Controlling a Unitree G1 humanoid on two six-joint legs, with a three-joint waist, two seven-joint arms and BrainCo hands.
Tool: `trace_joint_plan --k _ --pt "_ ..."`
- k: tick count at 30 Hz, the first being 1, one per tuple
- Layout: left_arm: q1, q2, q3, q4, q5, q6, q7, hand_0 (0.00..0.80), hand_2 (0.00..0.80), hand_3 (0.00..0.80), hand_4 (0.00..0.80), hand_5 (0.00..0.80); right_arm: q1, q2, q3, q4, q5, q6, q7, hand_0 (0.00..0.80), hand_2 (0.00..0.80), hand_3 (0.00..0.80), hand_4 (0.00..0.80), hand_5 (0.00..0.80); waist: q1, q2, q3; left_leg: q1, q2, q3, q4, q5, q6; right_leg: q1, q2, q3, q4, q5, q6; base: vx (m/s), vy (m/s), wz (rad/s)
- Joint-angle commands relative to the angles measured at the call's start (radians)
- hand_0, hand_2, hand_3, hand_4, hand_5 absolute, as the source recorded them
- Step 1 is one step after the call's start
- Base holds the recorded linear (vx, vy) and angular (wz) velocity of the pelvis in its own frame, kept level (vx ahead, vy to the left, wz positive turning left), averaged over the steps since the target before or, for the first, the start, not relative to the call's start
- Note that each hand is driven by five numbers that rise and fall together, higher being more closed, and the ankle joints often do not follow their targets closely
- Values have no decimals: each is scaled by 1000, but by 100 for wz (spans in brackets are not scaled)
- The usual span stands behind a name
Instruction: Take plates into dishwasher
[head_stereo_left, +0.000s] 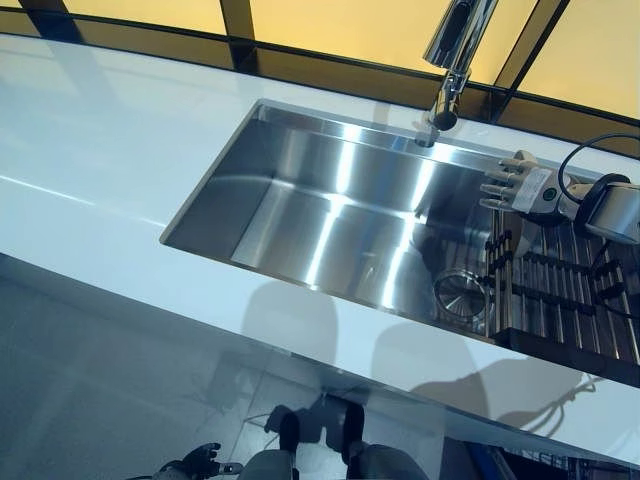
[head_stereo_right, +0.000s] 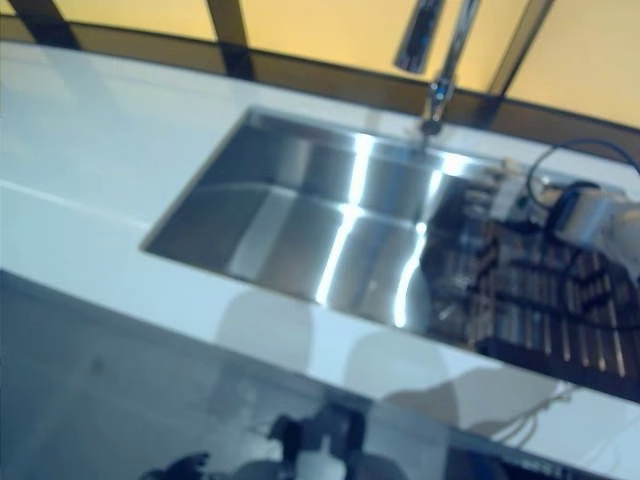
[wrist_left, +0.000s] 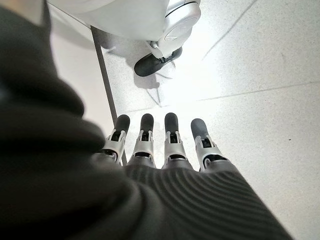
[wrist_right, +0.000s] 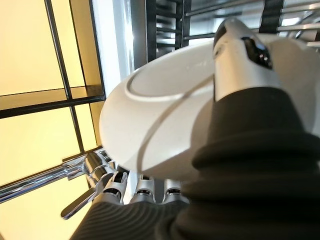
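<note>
A white plate (wrist_right: 165, 105) shows in the right wrist view, tilted, with my right hand's thumb (wrist_right: 240, 50) held open over its face and the fingers (wrist_right: 142, 185) behind its rim. In the eye views the right hand (head_stereo_left: 520, 185) hovers over the dark drying rack (head_stereo_left: 560, 300) at the sink's right end, and the plate itself cannot be made out there. My left hand (head_stereo_left: 195, 462) hangs low beside the cabinet front, its fingers (wrist_left: 170, 145) straight, pointing at the floor and holding nothing.
A deep steel sink (head_stereo_left: 330, 220) is set in the white counter (head_stereo_left: 90, 150), with a round drain strainer (head_stereo_left: 460, 295) near the rack. A chrome faucet (head_stereo_left: 455, 60) rises behind it. Dark-framed yellow panels back the counter.
</note>
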Motion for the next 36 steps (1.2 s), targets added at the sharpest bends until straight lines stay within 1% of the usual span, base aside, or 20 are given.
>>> trace_joint_plan --k 1,6,24,25,27,28,30,31,32,33,34,36 --pt "-10 38 -28 -37 -33 -8 9 0 0 0 0 0 -161 -66 73 49 -35 2 1 0 0 0 0 0 51 -20 14 56 3 48 4 -173 32 -88 -10 26 130 -160 14 0 0 0" --pt "-13 40 -30 -41 -44 -4 10 0 0 0 0 0 -164 -66 74 56 -61 10 3 0 0 0 0 0 51 -17 17 51 3 46 4 -170 31 -87 -10 26 128 -161 12 0 0 0" --pt "-9 39 -29 -44 -50 -9 9 0 0 0 0 0 -186 -66 89 64 -46 23 20 0 0 0 0 0 51 -16 18 42 2 49 4 -168 35 -79 -10 31 121 -162 10 0 0 0" --pt "-12 39 -28 -46 -50 -5 8 0 0 0 0 0 -184 -63 88 63 -43 30 24 88 88 88 88 88 52 -16 19 41 2 49 4 -168 35 -79 -11 31 119 -161 10 0 0 0" --pt "-12 39 -28 -42 -49 -10 9 0 0 0 0 0 -185 -62 89 66 -37 32 23 179 179 179 179 179 52 -17 19 40 2 50 4 -168 36 -79 -10 31 118 -160 11 0 0 0" --pt "-11 39 -28 -41 -50 -10 10 0 0 0 0 0 -186 -63 91 63 -33 34 27 358 358 358 358 358 52 -17 19 40 1 50 4 -168 36 -78 -10 31 116 -160 11 0 0 0" --pt "-11 38 -25 -45 -47 -6 8 0 0 0 0 0 -187 -62 89 65 -34 34 26 442 442 442 442 442 53 -18 20 39 2 52 4 -168 36 -78 -9 33 114 -159 11 0 0 0" --pt "-10 39 -28 -48 -49 -6 9 0 0 0 0 0 -186 -61 89 67 -35 36 26 527 527 527 527 527 53 -18 21 39 1 52 4 -168 36 -77 -9 32 113 -158 11 0 0 0" --pt "-12 40 -28 -45 -49 -7 8 0 0 0 0 0 -186 -59 89 67 -31 37 29 649 649 649 649 649 53 -18 21 37 1 52 4 -168 36 -77 -8 33 111 -157 11 0 0 0" --pt "-14 38 -27 -43 -47 -7 7 0 0 0 0 0 -187 -57 88 67 -32 36 31 737 737 737 737 737 53 -18 21 37 1 53 4 -167 36 -77 -8 33 110 -156 11 0 0 0" --pt "-12 39 -26 -44 -47 -8 7 0 0 0 0 0 -186 -58 86 68 -33 34 31 800 800 800 800 800 53 -18 22 37 1 53 4 -168 37 -75 -8 34 109 -156 12 0 0 0" --pt "-11 39 -25 -41 -45 -10 8 0 0 0 0 0 -185 -60 87 68 -29 37 28 800 800 800 800 800 53 -20 22 37 1 54 4 -168 37 -74 -8 35 108 -155 12 1 -1 -2"
